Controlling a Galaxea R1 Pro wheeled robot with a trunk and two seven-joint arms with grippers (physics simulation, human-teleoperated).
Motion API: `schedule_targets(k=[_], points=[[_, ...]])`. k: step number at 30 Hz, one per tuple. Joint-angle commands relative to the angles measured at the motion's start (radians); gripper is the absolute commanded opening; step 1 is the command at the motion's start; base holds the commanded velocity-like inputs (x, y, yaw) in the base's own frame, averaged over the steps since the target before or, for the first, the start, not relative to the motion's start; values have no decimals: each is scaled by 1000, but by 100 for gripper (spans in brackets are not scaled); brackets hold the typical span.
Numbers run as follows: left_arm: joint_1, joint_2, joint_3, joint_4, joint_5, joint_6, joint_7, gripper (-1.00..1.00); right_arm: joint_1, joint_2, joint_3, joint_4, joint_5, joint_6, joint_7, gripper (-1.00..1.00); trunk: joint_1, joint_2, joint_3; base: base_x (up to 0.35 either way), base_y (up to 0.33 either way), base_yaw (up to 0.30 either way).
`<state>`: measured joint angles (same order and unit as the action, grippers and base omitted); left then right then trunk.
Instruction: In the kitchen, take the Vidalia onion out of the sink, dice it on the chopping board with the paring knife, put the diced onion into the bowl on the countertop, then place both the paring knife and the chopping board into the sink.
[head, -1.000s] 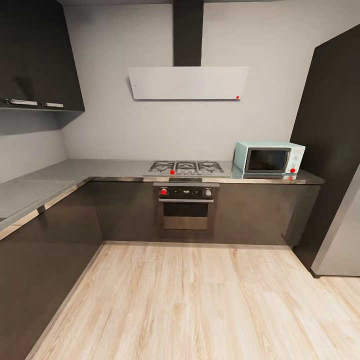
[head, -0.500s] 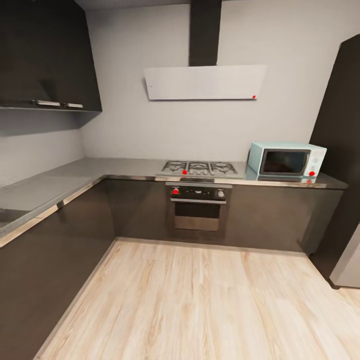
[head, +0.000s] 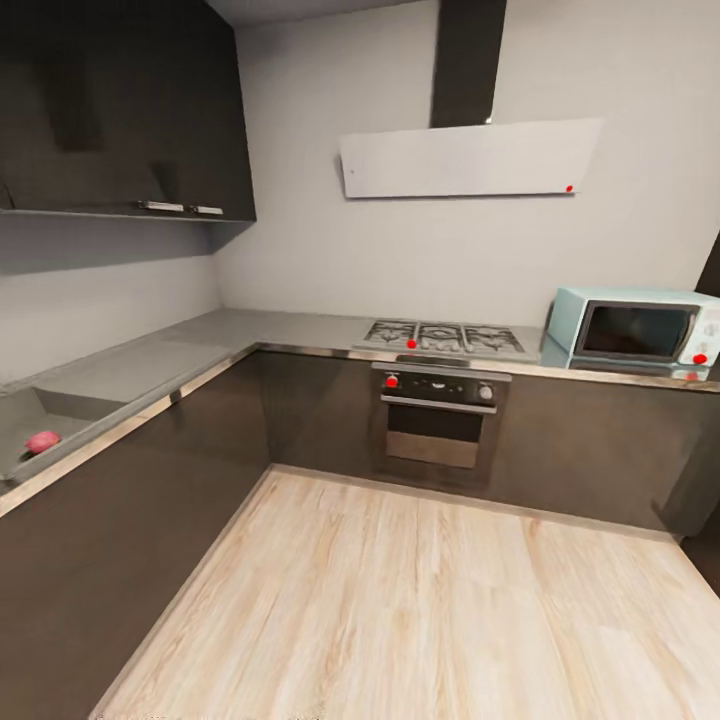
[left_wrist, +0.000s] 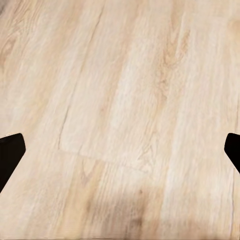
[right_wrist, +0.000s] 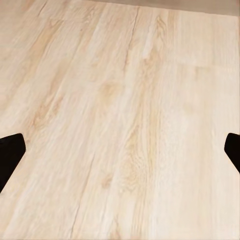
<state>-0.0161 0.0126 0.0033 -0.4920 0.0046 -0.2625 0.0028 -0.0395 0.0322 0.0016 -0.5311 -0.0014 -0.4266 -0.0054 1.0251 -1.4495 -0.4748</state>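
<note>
Left claw (left_wrist: 120, 150) spread over floor (left_wrist: 125, 75), head sees sink (head: 20, 425)

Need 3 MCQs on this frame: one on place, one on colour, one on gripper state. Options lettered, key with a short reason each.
1. Where is the microwave standing?
A. on the countertop, to the right of the gas hob
B. on the floor
C. inside the sink

2. What colour is the small round thing in the sink?
A. green
B. pink-red
C. white

3. How do the left gripper and right gripper stand?
A. both shut on a knife
B. left open, right shut on a bowl
C. both open and holding nothing

Key: 1 A, the head view shows the pale blue microwave on the worktop at the hob's right. 2 B, the thing lying in the basin at the far left of the head view is pink-red. 3 C, in each wrist view the dark fingertips sit wide apart with bare wooden floor between them.
</note>
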Motion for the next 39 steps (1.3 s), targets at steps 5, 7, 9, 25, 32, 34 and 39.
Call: schedule_targets(k=[5, 7, 9, 25, 32, 34, 39], points=[[-1, 0, 0, 1, 0, -4, 0, 100, 0, 0, 0, 0, 0, -3, -1, 100, 0, -1, -4, 0, 0, 273], [-1, 0, 0, 1, 0, -4, 0, 100, 0, 0, 0, 0, 0, -3, -1, 100, 0, -1, -5, 0, 0, 273], [-1, 0, 0, 1, 0, -4, 0, 100, 0, 0, 0, 0, 0, -3, -1, 100, 0, -1, -6, 0, 0, 273], [-1, -2, 0, 17, -2, -4, 0, 100, 0, 0, 1, 0, 0, -3, -1, 100, 0, -1, -14, 0, 0, 273], [-1, -2, 0, 18, -2, -4, 0, 100, 0, 0, 1, 0, 0, -4, -7, 100, 0, -1, -18, 0, 0, 273], [-1, -2, 0, 18, -2, -4, 0, 100, 0, 0, 1, 0, 0, -4, -7, 100, 0, -1, -19, 0, 0, 273], [-1, -4, 0, 18, -2, -4, 1, 100, 0, 0, 1, 1, 0, -4, -7, 100, 0, -1, -22, 0, 0, 273]])
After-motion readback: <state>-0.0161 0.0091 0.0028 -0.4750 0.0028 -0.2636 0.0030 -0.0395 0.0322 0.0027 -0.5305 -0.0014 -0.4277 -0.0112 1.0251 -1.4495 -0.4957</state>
